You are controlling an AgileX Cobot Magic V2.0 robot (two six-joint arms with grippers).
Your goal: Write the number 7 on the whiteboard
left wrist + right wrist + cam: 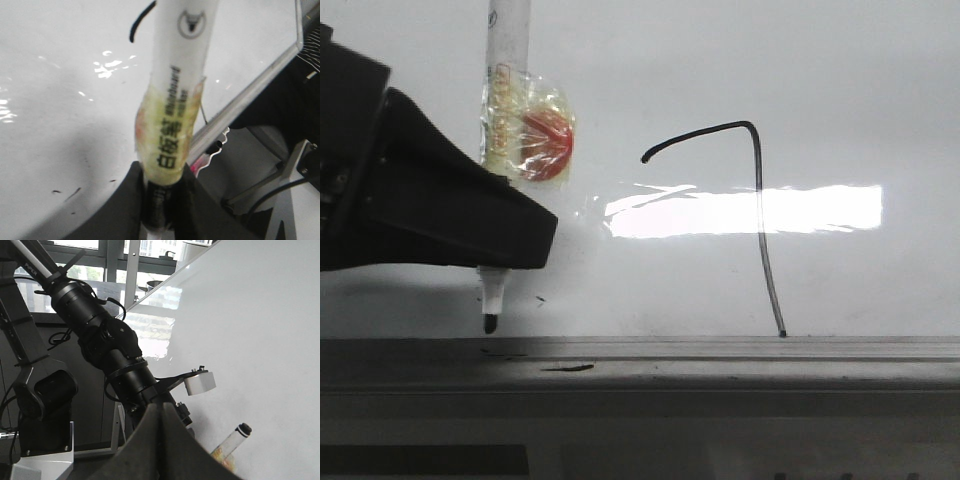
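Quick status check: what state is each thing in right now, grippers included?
number 7: drawn, curved top stroke joined to a long downstroke reaching the board's lower edge.
whiteboard: glare band across it, a few stray ink specks.
marker: uncapped, tip down, left of the 7.
left gripper: shut on marker.
right gripper: shut, holding nothing.

end effector (161, 200) gripping marker (175, 95), whiteboard (60, 110)
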